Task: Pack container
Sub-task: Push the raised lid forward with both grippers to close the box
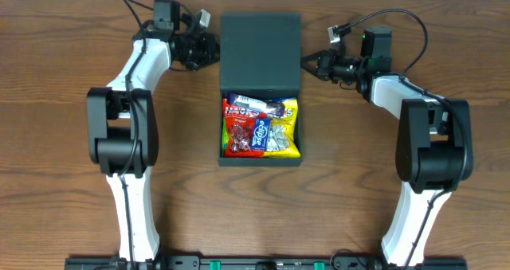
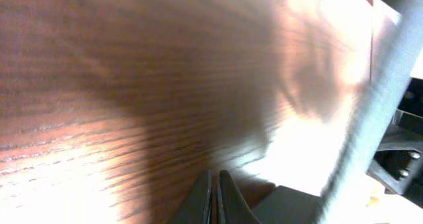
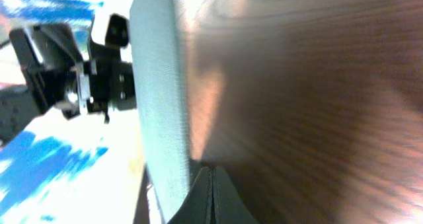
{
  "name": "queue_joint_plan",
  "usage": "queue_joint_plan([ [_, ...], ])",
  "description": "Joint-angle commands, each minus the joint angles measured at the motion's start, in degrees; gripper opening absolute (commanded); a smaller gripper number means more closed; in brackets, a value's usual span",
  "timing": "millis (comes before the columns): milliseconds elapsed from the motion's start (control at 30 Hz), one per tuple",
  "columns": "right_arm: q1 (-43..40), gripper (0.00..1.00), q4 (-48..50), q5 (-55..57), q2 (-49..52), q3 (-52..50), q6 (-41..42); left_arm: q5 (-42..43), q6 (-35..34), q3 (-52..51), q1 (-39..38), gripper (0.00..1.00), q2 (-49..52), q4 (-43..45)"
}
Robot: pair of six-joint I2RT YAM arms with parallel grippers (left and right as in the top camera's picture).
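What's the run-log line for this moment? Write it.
container: holds snack packets | lid: open | left jaws: shut, beside lid | right jaws: shut, beside lid

Overhead: snack packets [image 1: 260, 127] overlap in the container [image 1: 260, 162], so the lower ones are partly hidden and the print is too small to read; left gripper [image 1: 213, 51] and right gripper [image 1: 305, 63] are too small to tell how the jaws stand. Left wrist view: fingers cut off by the bottom edge, tabletop [image 2: 99, 85] grain smeared, lid [image 2: 375, 112] only a blurred grey band beside washed-out glare. Right wrist view: fingers likewise cropped at the bottom, the lid soft and edge-on, hiding part of the left arm [image 3: 73, 85], background blown out.
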Motion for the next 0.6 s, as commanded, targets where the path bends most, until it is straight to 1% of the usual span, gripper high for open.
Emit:
queue_joint_plan([
  [0, 0.6, 0.02, 0.6, -9.2, 0.5, 0.1, -2.1, 1.5, 4.7, 1.4, 0.2, 0.06, -4.7, -0.3],
  [200, 0.7, 0.02, 3.3, -15.9, 0.5, 0.1, -3.1, 1.6, 7.0, 1.4, 0.2, 0.06, -8.1, -1.2],
  [367, 0.7, 0.01, 3.5, -21.2, 0.5, 0.1, -2.9, 1.5, 13.4, 1.4, 0.2, 0.06, -11.3, -5.7],
  [567, 0.7, 0.02, 2.8, -22.3, 0.5, 0.1, -2.4, 1.0, 19.9, 1.4, 0.2, 0.06, -15.0, -10.7],
])
